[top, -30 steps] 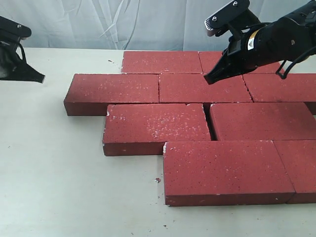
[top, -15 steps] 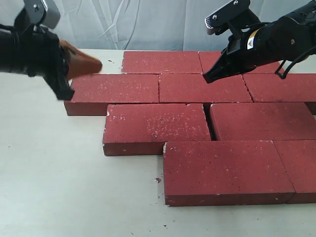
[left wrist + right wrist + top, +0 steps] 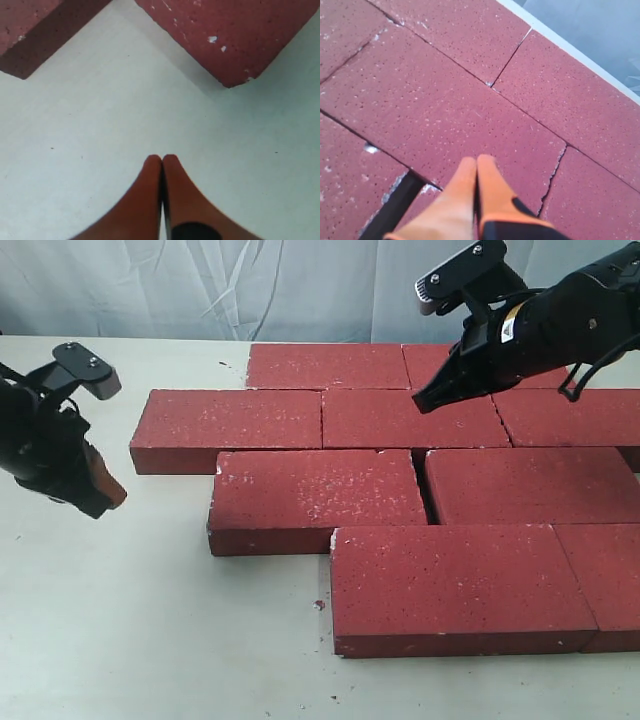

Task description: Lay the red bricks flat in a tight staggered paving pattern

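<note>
Bricks lie flat, staggered; right gripper (fingers pressed together, empty) is over one; left gripper, also closed, has table beneath its tips, bricks just ahead.

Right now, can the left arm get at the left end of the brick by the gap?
Probably yes: the left gripper, shut, is over bare table beside that brick, with nothing between them.

A: Free room, where's it seen?
B: Bare table is left open across lower left & bottom of frame; left gripper is seen mid-left.
A: Obstacles?
B: Centre to right edge is taken up by red bricks; right gripper is hung over upper right.
</note>
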You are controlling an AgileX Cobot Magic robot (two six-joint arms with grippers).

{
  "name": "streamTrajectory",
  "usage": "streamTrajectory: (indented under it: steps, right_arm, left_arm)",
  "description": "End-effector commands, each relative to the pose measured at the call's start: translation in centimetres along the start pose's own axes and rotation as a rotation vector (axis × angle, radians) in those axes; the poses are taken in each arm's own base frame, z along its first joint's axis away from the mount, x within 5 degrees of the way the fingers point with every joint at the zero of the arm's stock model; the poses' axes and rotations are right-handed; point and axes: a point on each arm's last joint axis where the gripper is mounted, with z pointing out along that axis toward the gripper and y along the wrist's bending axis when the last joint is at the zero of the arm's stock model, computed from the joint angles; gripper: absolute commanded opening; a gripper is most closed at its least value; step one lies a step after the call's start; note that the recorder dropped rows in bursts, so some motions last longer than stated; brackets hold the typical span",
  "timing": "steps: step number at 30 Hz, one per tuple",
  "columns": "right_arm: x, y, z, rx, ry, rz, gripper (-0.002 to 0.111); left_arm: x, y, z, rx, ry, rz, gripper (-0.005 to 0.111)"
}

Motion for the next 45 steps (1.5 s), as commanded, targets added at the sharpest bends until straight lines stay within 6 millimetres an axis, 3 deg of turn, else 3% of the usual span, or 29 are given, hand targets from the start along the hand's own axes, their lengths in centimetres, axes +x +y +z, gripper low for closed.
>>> streamTrajectory:
  steps: [1,5,25,36,45]
  right_arm:
    - [0.5,-0.2,0.1,0.01,0.043,-0.053,-0.001]
    - [0.6,-0.2,0.1,0.009,0.05,-0.052,-0.001]
    - [0.6,-0.3,0.1,0.022,0.047,-0.081,-0.001]
    - [0.5,-0.3,0.1,0.02,0.035,-0.071,-0.001]
    - [0.4,-0.3,0.1,0.02,0.032,-0.068,-0.001]
  left_arm:
    - [0.0,0.8,1.9,0.002,0.0,-0.03,0.0]
    - [-0.9,1.3,3.0,0.022,-0.011,-0.059,0.0]
    - [-5.5,-0.7,9.2,0.074,0.019,0.066,0.0]
    - [-6.6,-2.3,9.8,0.055,-0.016,0.099,0.0]
    - [-6.6,-2.3,9.8,0.052,-0.014,0.104,0.0]
